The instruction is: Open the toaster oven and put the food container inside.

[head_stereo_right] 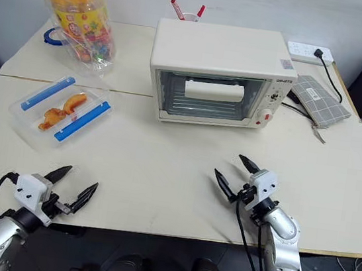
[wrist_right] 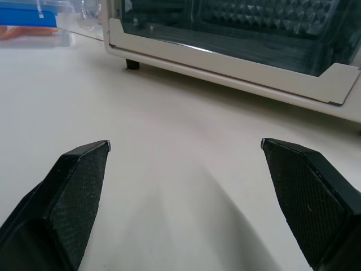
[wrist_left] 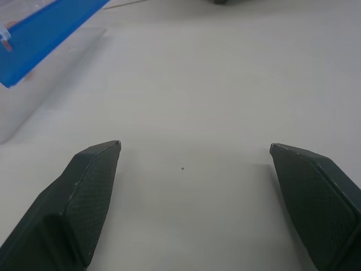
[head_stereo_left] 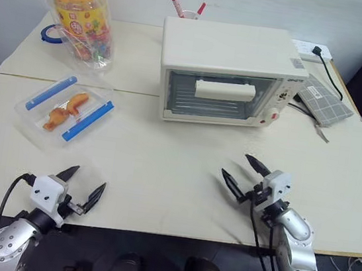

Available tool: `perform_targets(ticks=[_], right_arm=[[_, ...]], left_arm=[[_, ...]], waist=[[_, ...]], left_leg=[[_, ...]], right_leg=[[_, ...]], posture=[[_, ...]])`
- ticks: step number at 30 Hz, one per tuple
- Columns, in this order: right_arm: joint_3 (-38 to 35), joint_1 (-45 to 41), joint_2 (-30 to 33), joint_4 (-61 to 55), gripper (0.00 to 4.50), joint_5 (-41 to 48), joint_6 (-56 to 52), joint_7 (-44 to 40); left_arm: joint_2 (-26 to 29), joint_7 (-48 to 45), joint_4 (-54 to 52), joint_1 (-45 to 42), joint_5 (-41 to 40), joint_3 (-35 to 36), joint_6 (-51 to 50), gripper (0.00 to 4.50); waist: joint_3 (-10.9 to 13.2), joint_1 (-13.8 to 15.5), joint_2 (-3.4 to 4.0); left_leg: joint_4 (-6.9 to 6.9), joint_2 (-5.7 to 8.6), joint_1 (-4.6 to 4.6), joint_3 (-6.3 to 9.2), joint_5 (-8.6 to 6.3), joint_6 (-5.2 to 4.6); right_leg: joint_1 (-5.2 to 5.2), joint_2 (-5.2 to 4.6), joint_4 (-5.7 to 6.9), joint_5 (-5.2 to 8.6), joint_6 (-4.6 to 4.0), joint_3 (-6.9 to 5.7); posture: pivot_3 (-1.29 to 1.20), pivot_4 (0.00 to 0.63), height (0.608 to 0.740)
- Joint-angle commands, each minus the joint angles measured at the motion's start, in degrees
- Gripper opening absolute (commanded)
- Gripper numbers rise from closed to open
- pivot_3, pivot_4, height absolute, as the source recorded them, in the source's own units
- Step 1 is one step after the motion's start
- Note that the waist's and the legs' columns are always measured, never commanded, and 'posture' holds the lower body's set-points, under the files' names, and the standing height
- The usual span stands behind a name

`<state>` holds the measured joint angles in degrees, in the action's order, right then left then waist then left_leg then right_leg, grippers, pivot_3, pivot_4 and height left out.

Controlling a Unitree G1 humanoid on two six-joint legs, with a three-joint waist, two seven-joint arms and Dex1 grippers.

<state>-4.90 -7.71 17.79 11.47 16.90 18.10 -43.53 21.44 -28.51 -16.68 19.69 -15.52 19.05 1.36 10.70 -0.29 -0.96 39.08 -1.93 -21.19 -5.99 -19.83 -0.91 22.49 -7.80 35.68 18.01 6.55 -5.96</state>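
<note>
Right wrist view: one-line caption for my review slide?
Open right gripper hangs over the table, facing the closed toaster oven.

head views look down; wrist views skim the table (head_stereo_left: 183, 169) closely.

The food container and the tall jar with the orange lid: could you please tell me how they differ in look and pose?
The food container is shallow and lies flat near the table's left front; the jar stands tall and upright farther back. The container has two blue clip bars on its long sides; the jar has an orange lid. The container holds a few orange-brown food pieces; the jar looks packed with colourful contents. Both are clear plastic and rest on the table, left of the toaster oven.
</note>
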Motion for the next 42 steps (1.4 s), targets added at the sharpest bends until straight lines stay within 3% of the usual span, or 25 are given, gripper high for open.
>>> perform_targets(ticks=[1,2,8,13,17,25,42], right_arm=[[0.12,-0.16,0.16,-0.47,4.48,1.32,0.59,-1.43],[-0.01,-0.34,0.17,-0.71,4.48,1.92,0.14,-1.84],[-0.89,-3.07,3.58,-8.44,4.48,9.83,-10.94,-6.03],[-2.13,-13.35,11.11,-8.51,4.48,14.54,-23.93,-9.32],[-2.81,-24.34,11.47,0.27,4.48,13.23,-23.67,-10.06],[-2.28,-29.6,8.95,6.22,4.48,11.25,-19.68,-13.7],[-2.65,-20.16,10.9,-7.37,4.48,11.27,-20.69,-17.06]], left_arm=[[1.34,-0.03,-2.84,-0.7,-0.62,0.01,-1.27,4.5],[1.61,-0.46,-3.06,-1.07,-1.3,0.01,-2.03,4.5],[7.43,-11.48,-7.82,-4.87,-23.51,3.57,-14.63,4.5],[14.67,-16.26,-5.64,-14.4,-29.11,4.33,-19.5,4.5],[14.48,-16.78,-3.54,-20.97,-28.42,3.15,-18.95,4.5],[11.53,-15.69,-1.77,-23.09,-26.36,1.6,-18.13,4.5],[9.33,-16.86,3.66,-26.79,-23.34,-0.55,-16.59,4.5]], waist=[[0.0,-0.03,0.0],[0.0,-0.04,0.0],[0.01,-0.14,0.03],[0.15,-0.11,0.25],[0.17,-0.18,0.29],[0.18,-0.15,0.29],[0.19,0.09,0.3]], left_leg=[[0.0,-0.01,0.0,0.0,0.0,0.01],[0.0,-0.02,0.0,0.0,0.0,0.01],[0.0,-0.08,-0.03,0.04,0.01,0.04],[0.02,-0.01,-0.01,0.06,0.03,0.05],[0.03,0.03,-0.03,0.04,0.08,0.05],[0.05,0.09,-0.2,-0.07,0.02,0.0],[0.07,0.06,-0.1,-0.15,0.13,0.0]], right_leg=[[0.0,-0.02,0.0,0.0,0.0,0.0],[0.0,-0.01,0.03,0.0,0.0,0.0],[0.0,-0.19,0.21,0.0,0.0,-0.02],[-0.02,-0.18,0.19,0.0,-0.01,-0.06],[-0.01,0.17,0.23,0.0,0.0,-0.06],[0.08,0.14,0.15,-0.01,0.03,-0.26],[0.06,0.13,0.22,-0.04,0.08,-0.2]], posture=[[0.0,0.15,0.74],[0.0,0.15,0.74],[0.0,0.15,0.74],[0.0,0.15,0.74],[0.0,0.15,0.74],[0.0,0.15,0.74],[0.0,0.15,0.74]])
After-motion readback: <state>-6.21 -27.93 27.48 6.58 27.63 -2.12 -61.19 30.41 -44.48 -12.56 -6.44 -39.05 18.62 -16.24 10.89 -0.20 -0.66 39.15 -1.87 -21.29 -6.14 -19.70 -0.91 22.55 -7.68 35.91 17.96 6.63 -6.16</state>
